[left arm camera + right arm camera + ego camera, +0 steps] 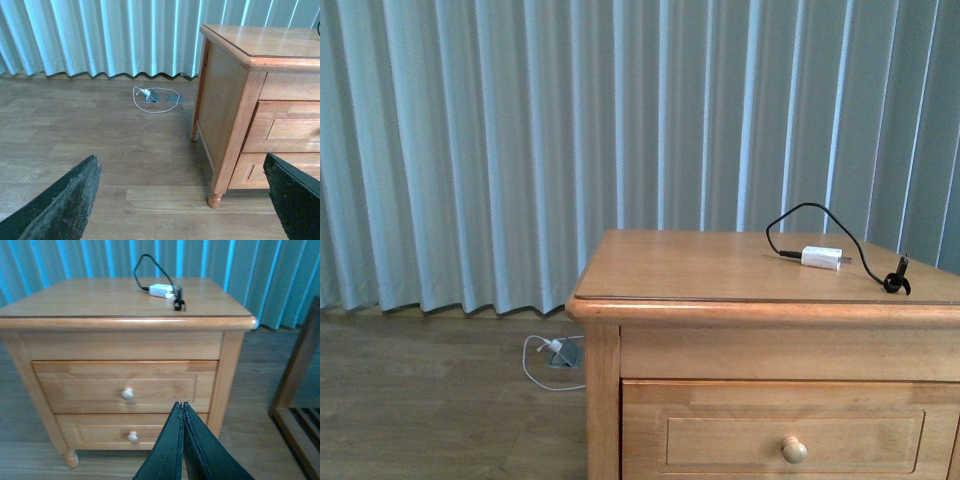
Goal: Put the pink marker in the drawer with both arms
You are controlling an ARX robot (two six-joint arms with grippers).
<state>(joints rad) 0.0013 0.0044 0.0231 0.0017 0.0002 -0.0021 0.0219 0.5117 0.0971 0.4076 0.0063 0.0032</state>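
The wide honey-coloured wooden drawer (125,387) with its round knob sits closed in the nightstand, straight ahead of the right gripper (182,412), whose black jaws are pressed together on nothing. The left gripper (180,200) has its jaws spread wide, the nightstand off to one side of them. A white charger block (821,257) with black cable lies on the nightstand. The pink marker appears in no view.
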